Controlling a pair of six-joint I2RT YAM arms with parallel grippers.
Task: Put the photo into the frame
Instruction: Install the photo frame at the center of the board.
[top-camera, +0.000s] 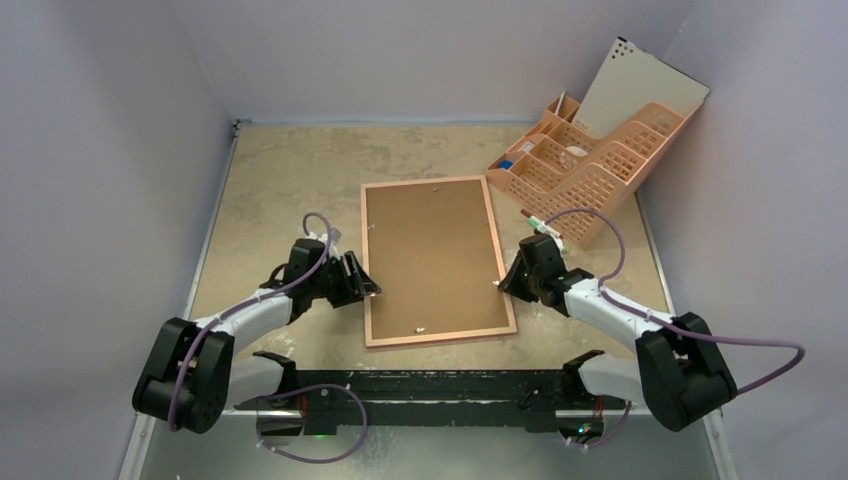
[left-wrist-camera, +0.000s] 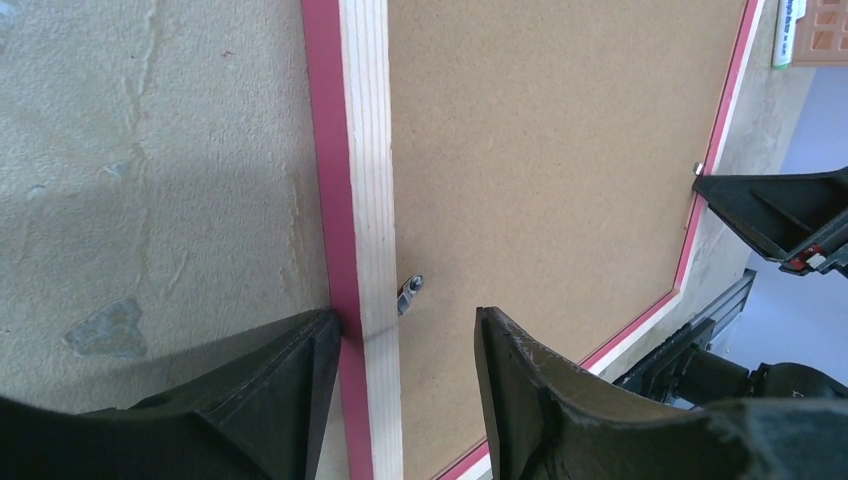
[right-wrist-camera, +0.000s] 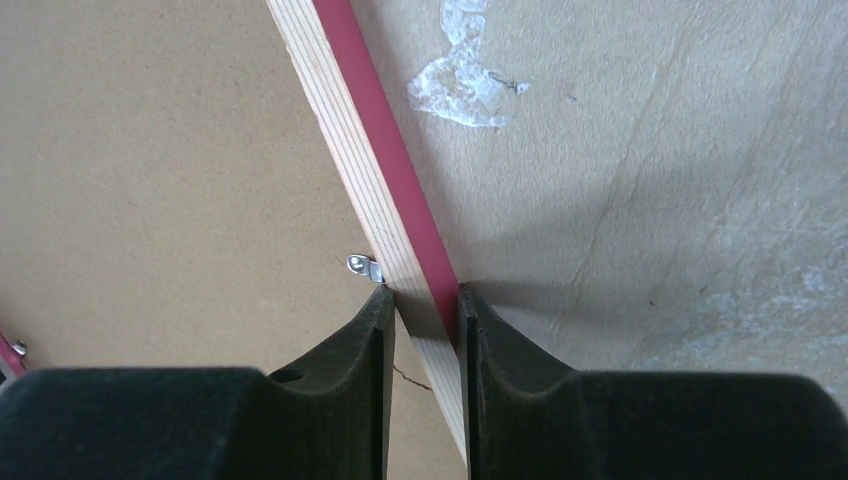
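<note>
- The frame (left-wrist-camera: 368, 180) lies reverse-up mid-table, backing board (top-camera: 432, 255) inside.
- My left gripper (left-wrist-camera: 405, 318), at its 8 o'clock, straddles the rail, jaws parted.
- My right gripper (right-wrist-camera: 425, 295), at 4 o'clock, pinches the rail.

Left arm (top-camera: 250, 315), lower left: white link shells, bulky black joint housings. Left purple cable (top-camera: 326, 240) looped above the wrist, a second loop low by the base. Right arm (top-camera: 610, 310), lower right: same white-and-black build. Right purple cable (top-camera: 580, 210) in a wide arc. Black base bar (top-camera: 430, 385) along the bottom edge. Left fingers (left-wrist-camera: 560, 400), right fingers (right-wrist-camera: 340, 400): matte black, wedge-shaped, tapering to narrow tips.
</note>
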